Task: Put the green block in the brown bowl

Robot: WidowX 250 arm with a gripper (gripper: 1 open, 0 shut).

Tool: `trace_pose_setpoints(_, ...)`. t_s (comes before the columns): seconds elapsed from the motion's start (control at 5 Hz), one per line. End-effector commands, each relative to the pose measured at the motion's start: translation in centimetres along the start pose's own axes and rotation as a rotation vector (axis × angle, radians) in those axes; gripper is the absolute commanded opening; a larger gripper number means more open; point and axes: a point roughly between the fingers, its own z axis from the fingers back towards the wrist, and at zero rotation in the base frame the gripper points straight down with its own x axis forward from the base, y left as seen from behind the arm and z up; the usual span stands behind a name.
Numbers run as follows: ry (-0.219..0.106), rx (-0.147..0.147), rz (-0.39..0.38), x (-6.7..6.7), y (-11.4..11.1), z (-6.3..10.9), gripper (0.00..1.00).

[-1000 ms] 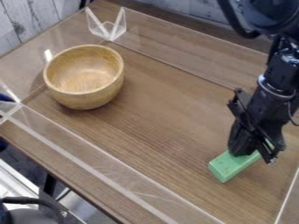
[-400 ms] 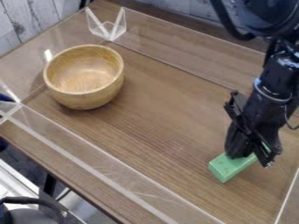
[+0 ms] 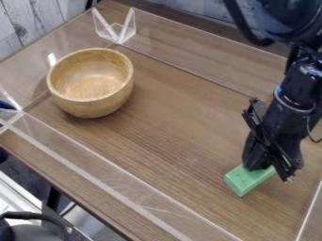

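- Legible text, labels, brand marks, numbers, signs: none found in the camera view.
- Green block: plain faces, no marking legible.
- Brown bowl: wood grain only, no stamp or label visible.
- Tabletop: wood-pattern surface, no print or sticker.
- Robot arm: dark housing; any marking is too small or blurred to read.
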Motion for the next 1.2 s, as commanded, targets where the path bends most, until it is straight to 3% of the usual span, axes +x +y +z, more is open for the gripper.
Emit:
trace_pose_setpoints(0.0, 0.121, -0.013, -0.023, -2.6, -1.4, -2.0, 0.0)
trace_pose_setpoints(0.2, 0.122, -0.001, -0.021, -2.7, -1.4, -1.2, 0.0)
trace_pose_setpoints(0.6, 0.061, -0.004, -0.025, -2.9, -1.9, -0.4, 0.0)
trace_pose_setpoints(0.8, 0.084, 0.007, -0.03, -3.1, -2.0, 0.3, 1.0)
trace_pose_setpoints(1.0, 0.066, 0.082, -0.002, -4.2, -1.4, 5.2, 0.0)
